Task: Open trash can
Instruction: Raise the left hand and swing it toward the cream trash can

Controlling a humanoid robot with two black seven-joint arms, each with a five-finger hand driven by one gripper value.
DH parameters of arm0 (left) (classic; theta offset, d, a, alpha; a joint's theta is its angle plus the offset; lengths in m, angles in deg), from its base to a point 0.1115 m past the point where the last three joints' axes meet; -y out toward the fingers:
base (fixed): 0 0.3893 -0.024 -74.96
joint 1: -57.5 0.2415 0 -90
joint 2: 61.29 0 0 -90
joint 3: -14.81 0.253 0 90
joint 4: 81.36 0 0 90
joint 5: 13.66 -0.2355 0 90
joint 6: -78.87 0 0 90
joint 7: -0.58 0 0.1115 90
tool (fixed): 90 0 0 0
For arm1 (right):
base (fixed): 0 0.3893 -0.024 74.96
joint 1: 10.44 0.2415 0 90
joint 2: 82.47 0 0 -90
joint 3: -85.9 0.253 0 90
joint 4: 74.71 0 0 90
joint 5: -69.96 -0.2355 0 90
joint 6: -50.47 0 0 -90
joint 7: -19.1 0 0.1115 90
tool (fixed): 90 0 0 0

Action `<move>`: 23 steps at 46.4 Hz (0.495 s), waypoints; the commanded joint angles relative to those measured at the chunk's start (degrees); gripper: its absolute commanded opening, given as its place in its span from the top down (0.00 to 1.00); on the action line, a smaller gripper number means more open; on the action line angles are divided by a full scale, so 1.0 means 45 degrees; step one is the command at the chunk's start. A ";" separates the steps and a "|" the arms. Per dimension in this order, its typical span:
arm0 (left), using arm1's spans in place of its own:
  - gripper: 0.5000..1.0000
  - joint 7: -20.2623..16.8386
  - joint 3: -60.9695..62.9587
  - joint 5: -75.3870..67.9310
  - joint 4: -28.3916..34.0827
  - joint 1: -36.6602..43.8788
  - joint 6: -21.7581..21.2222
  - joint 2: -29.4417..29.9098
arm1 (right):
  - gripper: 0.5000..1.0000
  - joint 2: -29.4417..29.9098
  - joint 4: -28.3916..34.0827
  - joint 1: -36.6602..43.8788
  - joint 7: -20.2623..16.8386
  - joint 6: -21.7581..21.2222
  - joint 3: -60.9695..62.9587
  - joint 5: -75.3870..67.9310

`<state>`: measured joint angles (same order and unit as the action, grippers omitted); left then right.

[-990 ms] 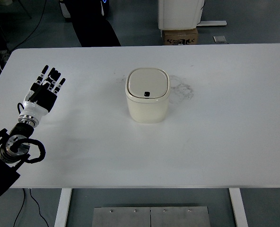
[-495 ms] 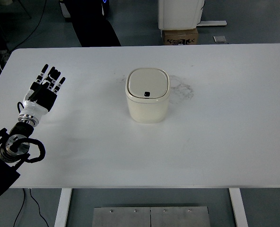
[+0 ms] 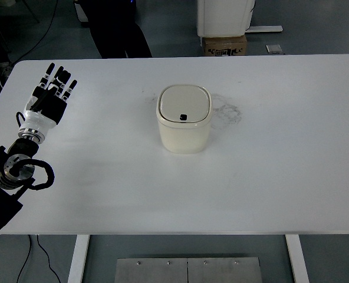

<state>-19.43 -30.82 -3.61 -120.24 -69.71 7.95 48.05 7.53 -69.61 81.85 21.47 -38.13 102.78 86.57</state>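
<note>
trash can (image 3: 184, 121) cream | table (image 3: 269, 177) white | left hand (image 3: 49, 100) black-and-white

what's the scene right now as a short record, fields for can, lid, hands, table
can: cream trash can standing upright near the middle of the table
lid: lid shut, small dark button on top
left hand: left hand over the table's far left, fingers spread, holding nothing, well apart from the can
right hand: not in view
table: white table, faint grey scuffs just right of the can
task state: can not yet opened
</note>
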 commanded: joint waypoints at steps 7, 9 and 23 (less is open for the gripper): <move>0.00 0.0053 0.0042 -0.0026 0.0027 -0.0326 -0.0042 0.0409 | 0.02 0.0000 0.0000 0.0000 0.0000 0.0000 0.0000 0.0000; 0.00 0.0053 0.0120 -0.0026 0.0046 -0.0423 -0.0042 0.0428 | 0.02 0.0000 0.0000 0.0000 0.0000 0.0000 0.0000 0.0000; 0.00 0.0092 0.0764 -0.0708 0.0027 -0.0892 -0.0628 0.0858 | 0.02 0.0000 0.0000 0.0000 0.0000 0.0000 0.0000 0.0000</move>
<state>-18.99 -28.25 -5.11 -120.06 -72.64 5.30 51.76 7.53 -69.61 81.85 21.47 -38.13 102.78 86.57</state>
